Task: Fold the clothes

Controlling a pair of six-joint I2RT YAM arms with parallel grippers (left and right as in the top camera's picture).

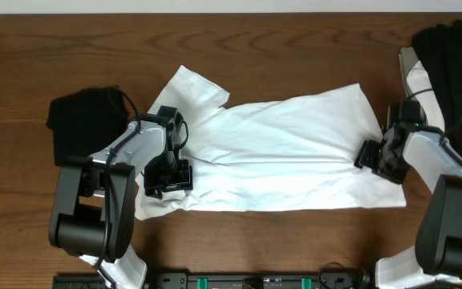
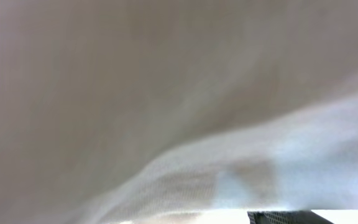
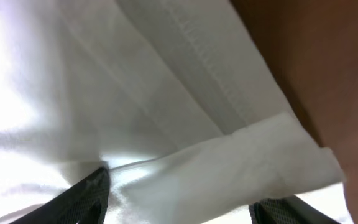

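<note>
When viewed from overhead, shows a white shirt (image 1: 287,152) spread flat across the middle of the counter (image 1: 239,40), long side running left to right. Shows one sleeve (image 1: 192,87) poking toward the far left, and soft creases along the body. Lies with both ends under an arm.

Left pincer (image 1: 167,183): set down on the shirt's left end, near the front edge, pointing at the cloth. Seen from its own wrist, gives only blurred white shirt (image 2: 166,93) pressed close to the lens, plus a dark sliver of finger (image 2: 281,216) at the bottom edge. It gapes partway; cannot tell whether it has any hold.

Right pincer (image 1: 367,156): at the shirt's right edge, about midway along it, touching the cloth. From its wrist, shows the shirt (image 3: 73,74) close up with a stitched hem (image 3: 219,78) running on the slant, and brown counter (image 3: 316,56) beyond. Shows two dark fingers (image 3: 86,196) at the bottom, standing apart — roughly half spread — with a fold of hem lying between and over them. Right pincer (image 3: 179,199) not clamped tight, going by that gap.

Elsewhere: a black bundle (image 1: 83,120) on the counter just left of the left arm, apart from the shirt. At the far right corner, a black heap (image 1: 451,56) draped over a pale garment (image 1: 414,71).
</note>
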